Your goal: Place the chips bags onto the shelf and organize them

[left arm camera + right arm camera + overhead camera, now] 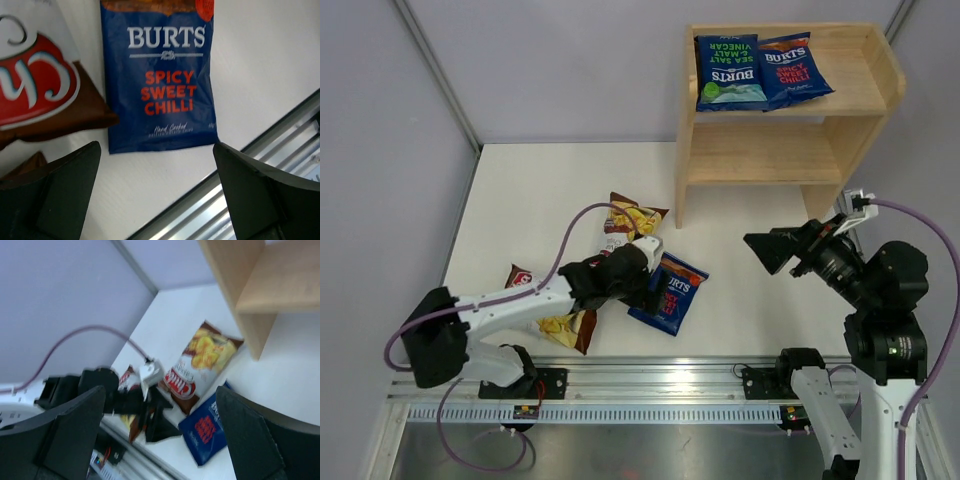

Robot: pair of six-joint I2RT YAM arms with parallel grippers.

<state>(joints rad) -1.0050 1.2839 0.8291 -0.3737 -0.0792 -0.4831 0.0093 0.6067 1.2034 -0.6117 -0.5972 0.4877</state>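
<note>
The wooden shelf [785,100] stands at the back right. Two blue Burts bags lie on its top tier, a green-lettered one [725,70] and a red-lettered one [792,68]. A third Burts bag [672,292], red-lettered, lies flat on the table; it also shows in the left wrist view [160,85]. My left gripper [642,295] is open and empty, hovering at that bag's near edge. One Chuba bag [632,222] lies near the shelf's foot. Another Chuba bag [560,325] lies partly under my left arm. My right gripper [772,250] is open and empty, raised in front of the shelf.
The metal rail [650,385] runs along the table's near edge, close behind the left gripper [157,200]. Grey walls close off the left and back. The right wrist view shows the shelf's side panel [235,270] and the left arm [95,390] over the bags.
</note>
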